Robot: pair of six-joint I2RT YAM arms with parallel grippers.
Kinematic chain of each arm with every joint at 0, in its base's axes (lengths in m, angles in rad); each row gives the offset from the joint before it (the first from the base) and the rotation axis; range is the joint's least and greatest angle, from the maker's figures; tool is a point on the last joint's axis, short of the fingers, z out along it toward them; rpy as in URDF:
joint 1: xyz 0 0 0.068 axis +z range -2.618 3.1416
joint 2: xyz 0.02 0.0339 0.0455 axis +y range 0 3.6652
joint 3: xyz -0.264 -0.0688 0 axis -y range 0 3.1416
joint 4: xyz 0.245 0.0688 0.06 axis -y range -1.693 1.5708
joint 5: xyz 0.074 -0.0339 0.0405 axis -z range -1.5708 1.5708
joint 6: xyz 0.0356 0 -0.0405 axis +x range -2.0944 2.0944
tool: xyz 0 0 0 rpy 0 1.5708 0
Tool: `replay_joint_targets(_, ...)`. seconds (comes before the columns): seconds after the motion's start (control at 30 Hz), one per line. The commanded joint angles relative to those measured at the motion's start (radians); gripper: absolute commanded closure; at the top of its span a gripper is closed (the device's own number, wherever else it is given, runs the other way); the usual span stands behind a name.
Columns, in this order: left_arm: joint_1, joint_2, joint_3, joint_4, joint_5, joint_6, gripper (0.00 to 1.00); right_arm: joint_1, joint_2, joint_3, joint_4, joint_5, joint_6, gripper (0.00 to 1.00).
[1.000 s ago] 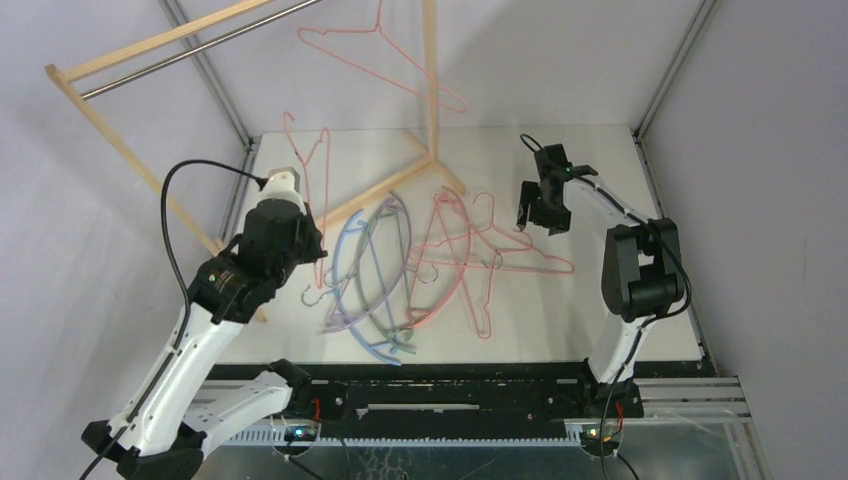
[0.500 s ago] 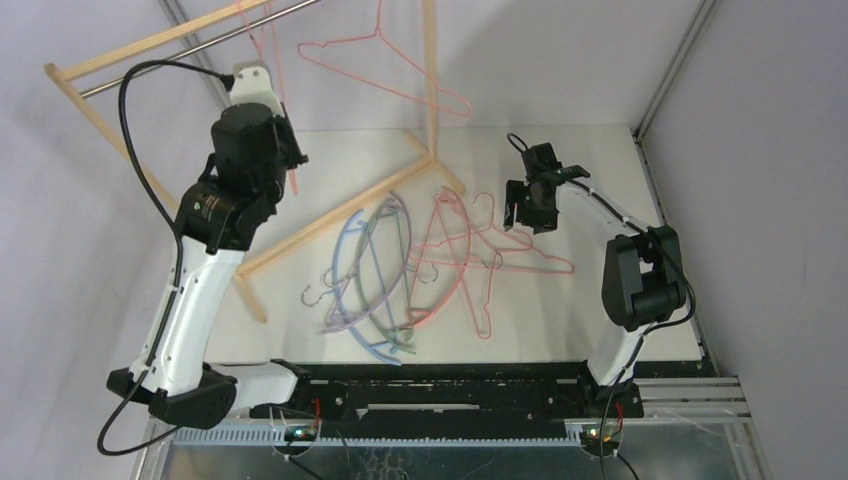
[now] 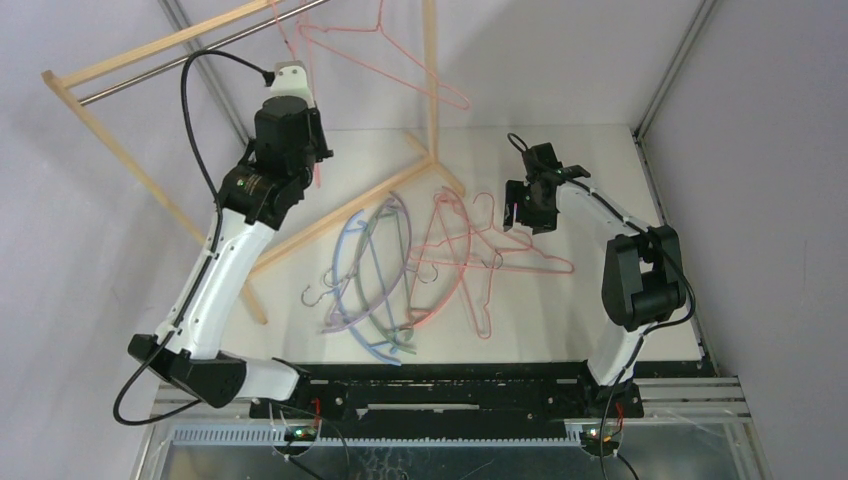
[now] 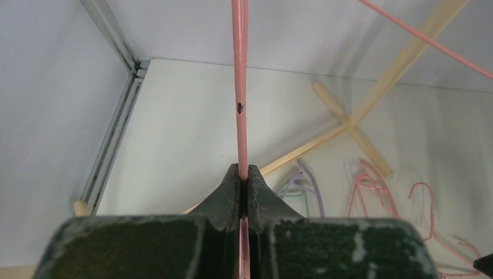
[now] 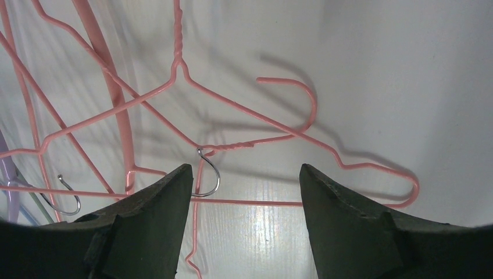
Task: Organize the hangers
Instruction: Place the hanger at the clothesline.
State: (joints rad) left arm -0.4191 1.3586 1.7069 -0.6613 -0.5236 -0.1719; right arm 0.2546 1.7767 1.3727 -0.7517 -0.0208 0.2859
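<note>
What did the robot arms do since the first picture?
The left gripper, shut on a pink wire hanger, carried it up toward the rod. The open right gripper shifted slightly toward the pile of hangers. That pile and the hanger already hanging stayed put.

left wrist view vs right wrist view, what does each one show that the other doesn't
Only the left wrist view: the left gripper shut on a thin pink wire hanger that runs straight up, with the foot of the light wooden rack frame beyond.
Only the right wrist view: the right gripper open, a thick curved pink hanger and a small metal hook.
Both: the white table and other pink wire hangers lying on it.
</note>
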Motion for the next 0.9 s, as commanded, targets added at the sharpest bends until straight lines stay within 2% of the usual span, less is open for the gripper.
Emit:
replay_joint_targets(0.0,0.000,-0.072,-0.062,0.066,0.027,0.000,1.00,-0.006,-0.022,0.012,0.018,-0.008,0.007,0.24)
replay_joint_targets(0.33,0.002,-0.042,-0.063,0.144,0.030,0.064,1.00,-0.003,-0.011,0.013,0.014,-0.016,0.008,0.25)
replay_joint_targets(0.63,0.001,-0.014,0.033,0.255,0.022,0.152,1.00,0.000,0.001,0.013,0.010,-0.028,0.001,0.25)
replay_joint_targets(0.87,-0.002,-0.052,-0.026,0.300,0.016,0.168,1.00,0.000,0.012,0.013,0.010,-0.033,-0.001,0.25)
